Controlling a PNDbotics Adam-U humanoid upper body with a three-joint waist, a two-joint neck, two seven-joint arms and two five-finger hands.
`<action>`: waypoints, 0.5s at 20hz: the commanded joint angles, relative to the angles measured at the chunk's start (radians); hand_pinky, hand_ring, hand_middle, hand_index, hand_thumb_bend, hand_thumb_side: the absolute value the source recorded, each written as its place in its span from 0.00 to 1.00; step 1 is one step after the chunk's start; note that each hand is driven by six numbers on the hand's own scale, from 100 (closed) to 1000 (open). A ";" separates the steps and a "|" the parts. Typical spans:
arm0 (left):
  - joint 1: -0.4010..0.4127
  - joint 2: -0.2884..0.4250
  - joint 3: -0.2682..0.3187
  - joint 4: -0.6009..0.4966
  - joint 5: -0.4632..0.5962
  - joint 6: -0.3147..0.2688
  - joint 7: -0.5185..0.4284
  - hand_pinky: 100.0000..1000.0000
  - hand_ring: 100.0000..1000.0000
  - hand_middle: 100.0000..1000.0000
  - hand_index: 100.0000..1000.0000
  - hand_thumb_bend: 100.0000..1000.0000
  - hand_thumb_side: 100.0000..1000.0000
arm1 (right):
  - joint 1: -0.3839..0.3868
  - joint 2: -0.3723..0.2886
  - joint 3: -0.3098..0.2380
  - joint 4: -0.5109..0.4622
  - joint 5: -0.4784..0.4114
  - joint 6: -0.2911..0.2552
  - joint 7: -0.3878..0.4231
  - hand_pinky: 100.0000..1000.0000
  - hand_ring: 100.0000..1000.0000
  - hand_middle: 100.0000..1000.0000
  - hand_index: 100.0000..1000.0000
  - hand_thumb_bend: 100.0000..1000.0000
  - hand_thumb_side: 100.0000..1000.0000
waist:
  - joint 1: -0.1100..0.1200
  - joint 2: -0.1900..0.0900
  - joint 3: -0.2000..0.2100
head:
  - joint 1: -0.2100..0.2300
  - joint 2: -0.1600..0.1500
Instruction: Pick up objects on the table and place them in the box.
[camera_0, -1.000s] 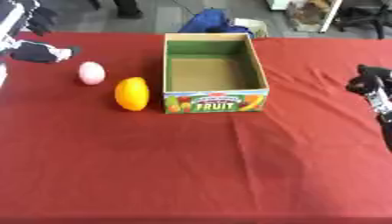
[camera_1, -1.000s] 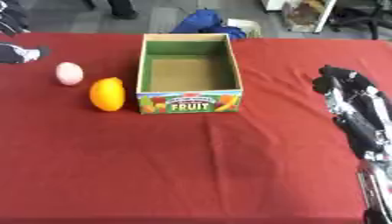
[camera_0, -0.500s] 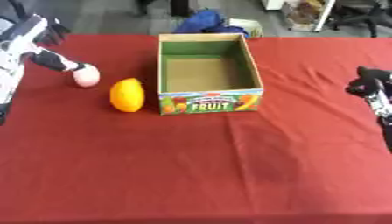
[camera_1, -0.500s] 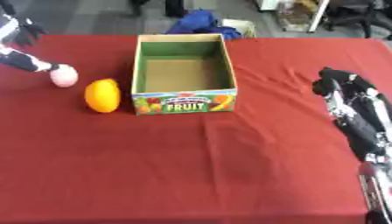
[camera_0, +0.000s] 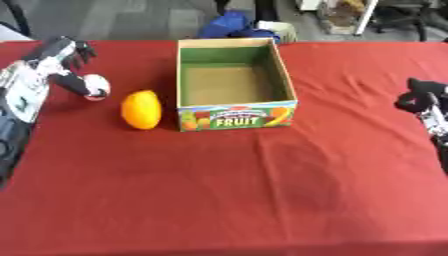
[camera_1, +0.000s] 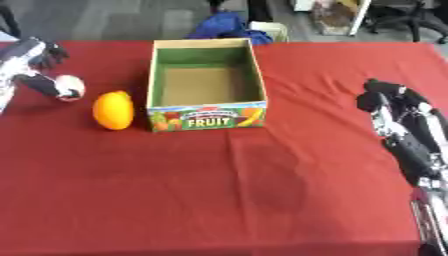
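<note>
Left hand (camera_0: 54, 62) over pink ball (camera_0: 94, 86), thumb against it, fingers spread, not closed. Ball looks small, smooth, light, likely to roll: cup from above. Orange fruit (camera_0: 141, 109) just beyond; box (camera_0: 234, 116) past that. Right hand (camera_1: 385, 100) idle, curled, empty.

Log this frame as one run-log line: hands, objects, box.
left hand: at pink ball, grasp unclear | right hand: idle, right side | orange fruit: on table, left of box | box: empty

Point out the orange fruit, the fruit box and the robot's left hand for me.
orange fruit (camera_0: 141, 109), left eye view, middle of its skin.
fruit box (camera_0: 238, 119), left eye view, printed front wall.
left hand (camera_0: 63, 57), left eye view, back of the hand.
</note>
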 joint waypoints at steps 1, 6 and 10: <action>-0.025 0.009 0.008 0.009 -0.041 0.010 0.022 0.60 0.55 0.52 0.74 0.68 0.02 | -0.009 -0.020 -0.002 -0.010 -0.001 -0.002 0.003 0.80 1.00 0.54 0.71 0.00 0.36 | 0.001 -0.011 -0.002 | 0.001 0.001; -0.018 0.002 0.010 0.030 -0.094 0.031 0.011 0.59 0.51 0.52 0.73 0.68 0.03 | -0.008 -0.020 -0.002 -0.009 0.000 -0.002 0.004 0.80 1.00 0.54 0.71 0.00 0.36 | 0.001 -0.011 -0.002 | -0.001 0.001; -0.011 0.001 0.015 0.036 -0.126 0.048 0.036 0.58 0.49 0.49 0.71 0.63 0.04 | -0.009 -0.019 -0.003 -0.009 0.000 -0.002 0.004 0.80 1.00 0.54 0.71 0.00 0.36 | 0.000 -0.011 -0.002 | -0.002 0.000</action>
